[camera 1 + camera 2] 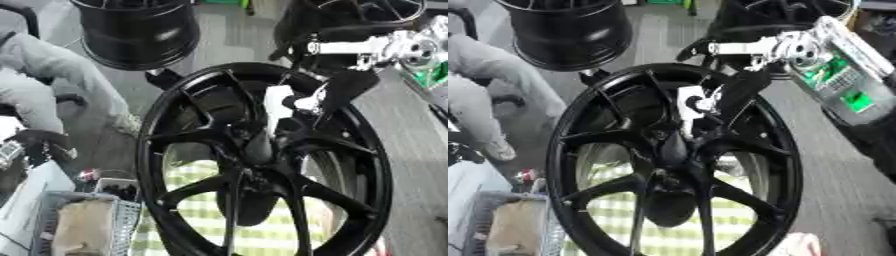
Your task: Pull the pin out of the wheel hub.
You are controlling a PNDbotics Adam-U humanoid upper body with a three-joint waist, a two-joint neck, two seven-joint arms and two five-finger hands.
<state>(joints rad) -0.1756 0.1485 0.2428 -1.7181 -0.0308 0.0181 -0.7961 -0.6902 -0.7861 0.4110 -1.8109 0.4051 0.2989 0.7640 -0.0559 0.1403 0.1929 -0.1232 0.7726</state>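
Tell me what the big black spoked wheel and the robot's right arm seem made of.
The big black spoked wheel looks like cast metal, painted glossy black: highlights run along its rim and spokes. The robot's right arm looks like bare silver metal at the joints, with green parts that cannot be identified showing.
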